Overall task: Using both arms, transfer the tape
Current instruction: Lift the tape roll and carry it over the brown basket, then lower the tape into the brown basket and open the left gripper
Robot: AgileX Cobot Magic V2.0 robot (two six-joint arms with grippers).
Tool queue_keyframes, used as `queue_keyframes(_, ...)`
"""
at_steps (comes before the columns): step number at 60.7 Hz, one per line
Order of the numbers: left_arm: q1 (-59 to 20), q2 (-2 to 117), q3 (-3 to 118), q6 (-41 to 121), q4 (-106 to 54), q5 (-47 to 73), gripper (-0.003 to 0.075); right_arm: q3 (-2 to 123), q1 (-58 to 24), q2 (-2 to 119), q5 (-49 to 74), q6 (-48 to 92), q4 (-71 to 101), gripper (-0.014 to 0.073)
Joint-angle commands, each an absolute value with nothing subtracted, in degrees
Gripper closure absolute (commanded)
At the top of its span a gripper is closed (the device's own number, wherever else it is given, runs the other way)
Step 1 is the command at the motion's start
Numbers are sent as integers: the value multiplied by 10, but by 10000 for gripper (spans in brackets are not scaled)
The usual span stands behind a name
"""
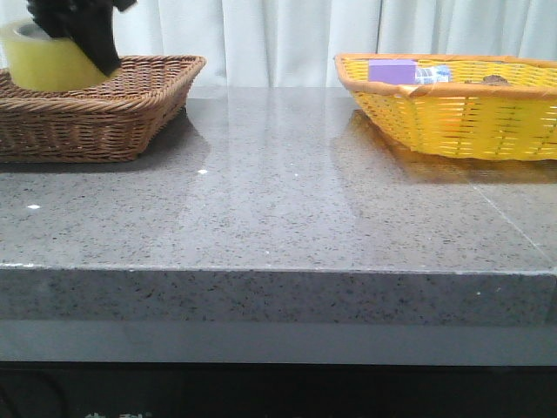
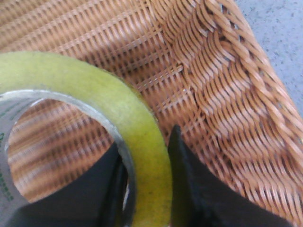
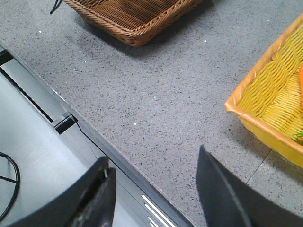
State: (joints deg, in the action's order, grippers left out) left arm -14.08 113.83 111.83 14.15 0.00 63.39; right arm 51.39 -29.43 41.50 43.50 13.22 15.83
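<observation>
The yellow tape roll (image 1: pixel 48 61) is over the brown wicker basket (image 1: pixel 96 113) at the far left of the table. My left gripper (image 1: pixel 74 30) is shut on the tape's wall. In the left wrist view one finger (image 2: pixel 102 189) is inside the core and the other is outside the yellow tape (image 2: pixel 142 137). My right gripper (image 3: pixel 154 189) is open and empty, high above the table's front edge; it does not show in the front view.
A yellow wicker basket (image 1: pixel 452 113) at the back right holds a purple box (image 1: pixel 392 71) and other small items. The grey stone table (image 1: pixel 278 200) lies between the baskets. In the right wrist view the brown basket (image 3: pixel 137 16) and yellow basket (image 3: pixel 270 104) both show.
</observation>
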Motion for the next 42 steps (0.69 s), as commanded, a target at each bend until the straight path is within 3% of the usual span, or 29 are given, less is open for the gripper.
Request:
queue_keyframes(1, -140, 1120, 1139, 138, 0, 585, 619, 528, -293, 413, 396, 135, 168, 183)
queue_keyframes(23, -140, 1146, 1139, 138, 4, 584, 606, 528, -293, 413, 396, 135, 168, 183)
queue_keyframes(26, -140, 1146, 1139, 138, 4, 584, 566, 528, -293, 413, 396, 135, 168, 183)
queue_keyframes(36, -140, 1146, 1139, 138, 4, 585, 321, 528, -293, 413, 396, 135, 168, 183)
queue_keyframes(42, -140, 1145, 1139, 138, 4, 599, 278, 528, -293, 413, 396, 135, 168, 183)
